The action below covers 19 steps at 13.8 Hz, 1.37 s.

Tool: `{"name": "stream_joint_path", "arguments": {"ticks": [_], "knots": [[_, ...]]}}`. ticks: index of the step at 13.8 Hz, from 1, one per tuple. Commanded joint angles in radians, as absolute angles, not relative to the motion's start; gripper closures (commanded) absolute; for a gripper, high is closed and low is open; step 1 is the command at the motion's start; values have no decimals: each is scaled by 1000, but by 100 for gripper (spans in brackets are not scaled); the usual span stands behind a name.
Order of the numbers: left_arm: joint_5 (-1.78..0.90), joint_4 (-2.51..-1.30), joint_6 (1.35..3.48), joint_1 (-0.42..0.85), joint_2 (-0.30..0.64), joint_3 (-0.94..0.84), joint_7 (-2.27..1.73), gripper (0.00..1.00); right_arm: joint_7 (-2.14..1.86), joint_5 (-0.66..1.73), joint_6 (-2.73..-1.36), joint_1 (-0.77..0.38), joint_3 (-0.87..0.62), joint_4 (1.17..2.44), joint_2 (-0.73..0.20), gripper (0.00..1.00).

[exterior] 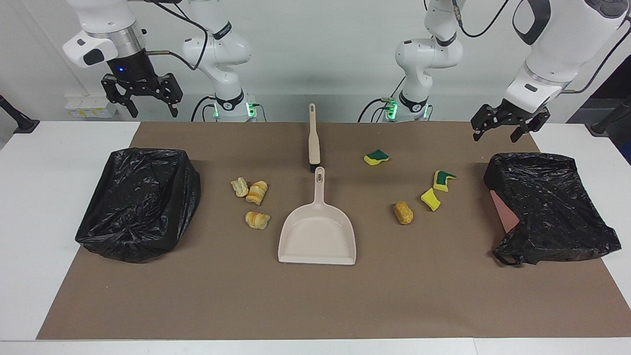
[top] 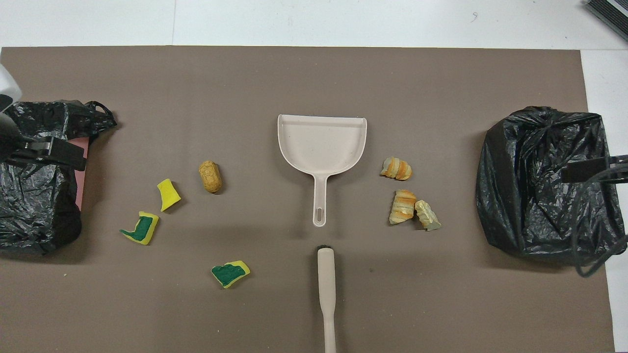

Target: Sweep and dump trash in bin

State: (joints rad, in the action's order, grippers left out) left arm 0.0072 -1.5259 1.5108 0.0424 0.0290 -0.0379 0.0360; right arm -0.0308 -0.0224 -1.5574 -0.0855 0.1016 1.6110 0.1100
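A flat beige plastic dustpan (exterior: 318, 231) lies at the middle of the brown paper mat (exterior: 315, 301) that covers the white surface (exterior: 49, 207), its handle pointing toward the robots. Taking the dustpan as the clock centre in the overhead view, with twelve o'clock pointing away from the robots, the beige-handled brush (exterior: 313, 140) lies at six o'clock, in line with the dustpan handle and just clear of its tip.

The trash lies in two groups. At about three to four o'clock, three pale yellow-orange striped bread-like pieces (exterior: 252, 199) sit close to the pan; two of them touch and the third lies just apart, farther from the robots. At about nine o'clock lies a golden-brown spongy lump (exterior: 403, 212). Near eight o'clock are a plain yellow sponge bit (exterior: 431, 199) and a yellow-and-green sponge bit (exterior: 442, 180), close together. A second yellow-and-green sponge bit (exterior: 376, 157) lies at about seven o'clock, nearer the robots.

A bin lined with a crumpled black plastic bag (exterior: 140, 202) stands at three o'clock, at the right arm's end. Another black-bagged bin (exterior: 547, 207), with a pink wall showing, stands at nine o'clock, at the left arm's end.

The right pincer (exterior: 146, 101) hangs with its fingers apart and empty high above its bin. The left pincer (exterior: 499, 129) hangs likewise, fingers apart, holding nothing, above the edge of its bin.
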Motion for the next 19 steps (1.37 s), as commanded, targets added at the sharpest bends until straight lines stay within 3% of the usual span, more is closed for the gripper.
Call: {"name": "stream_joint_path", "arguments": {"ticks": [1, 15, 19], "knots": [[-5, -1587, 1503, 25, -29, -49, 43, 0, -51, -14, -1571, -80, 104, 1632, 124, 0], [-11, -1583, 1513, 6, -28, -46, 38, 0, -51, -15, -1571, -77, 106, 1632, 124, 0], [-14, -1611, 1519, 60, -46, -58, 37, 0, -52, -15, -1571, -75, 106, 1632, 124, 0]]}}
